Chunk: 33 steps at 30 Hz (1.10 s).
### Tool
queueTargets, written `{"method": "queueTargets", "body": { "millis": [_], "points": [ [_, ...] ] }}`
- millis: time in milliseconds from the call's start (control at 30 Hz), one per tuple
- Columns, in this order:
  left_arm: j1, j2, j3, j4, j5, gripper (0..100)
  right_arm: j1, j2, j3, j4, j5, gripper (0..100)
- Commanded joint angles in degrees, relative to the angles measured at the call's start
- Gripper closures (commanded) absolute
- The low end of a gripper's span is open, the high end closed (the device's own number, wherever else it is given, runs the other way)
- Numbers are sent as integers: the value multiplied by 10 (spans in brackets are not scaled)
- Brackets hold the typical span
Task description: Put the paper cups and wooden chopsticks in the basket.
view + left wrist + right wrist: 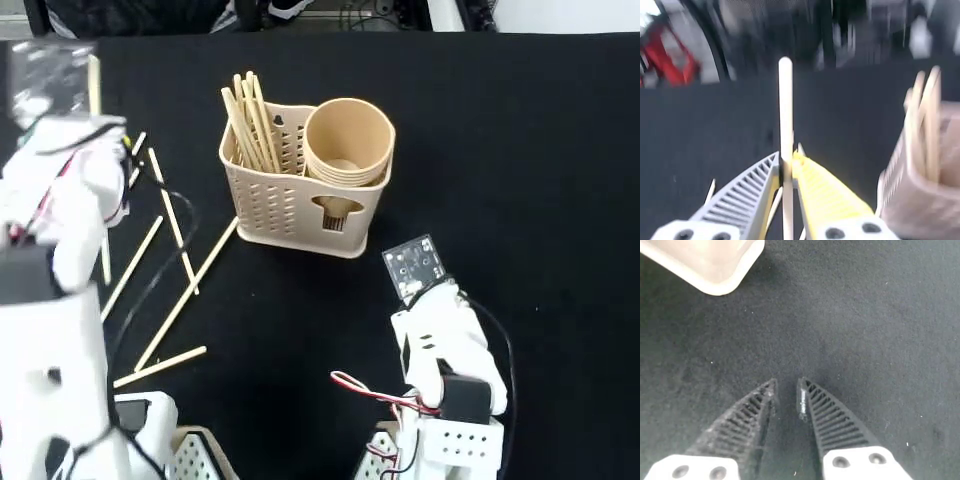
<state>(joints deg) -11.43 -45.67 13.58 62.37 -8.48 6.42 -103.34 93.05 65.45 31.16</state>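
Beige slotted plastic basket (285, 205) holds stacked tan paper cups (348, 140) and a bundle of wooden chopsticks (252, 120); loose chopsticks (185, 295) lie on the black table (540, 150) left of it. Near the basket (920, 200), the left gripper (787, 156) clenches a pale wooden chopstick (785, 105). By the basket's corner (715, 265), the right gripper (786, 390) hangs slightly parted, empty.

Left pincer (788, 156) clamps a chopstick (785, 100); right pincer (786, 386) hangs slightly parted.
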Motion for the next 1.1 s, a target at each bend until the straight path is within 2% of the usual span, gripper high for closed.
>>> {"method": "queueTargets", "body": {
  "millis": [0,100,267,367,433,533,733,1067],
  "points": [
    [7,-82,58,-106,42,971,10,-41,-2,-11,2,917],
    [18,-143,150,-211,71,971,10,-41,-2,-11,2,917],
    [95,-248,297,-396,73,971,10,-41,-2,-11,2,917],
    [144,-287,342,-503,72,971,10,-41,-2,-11,2,917],
    [168,-283,342,-542,75,971,10,-41,-2,-11,2,917],
    [204,-256,304,-536,84,971,10,-41,-2,-11,2,917],
    [235,-164,182,-484,193,971,10,-41,-2,-12,2,917],
    [231,55,170,-491,198,971,10,-41,-2,-12,2,917]
  ]
}}
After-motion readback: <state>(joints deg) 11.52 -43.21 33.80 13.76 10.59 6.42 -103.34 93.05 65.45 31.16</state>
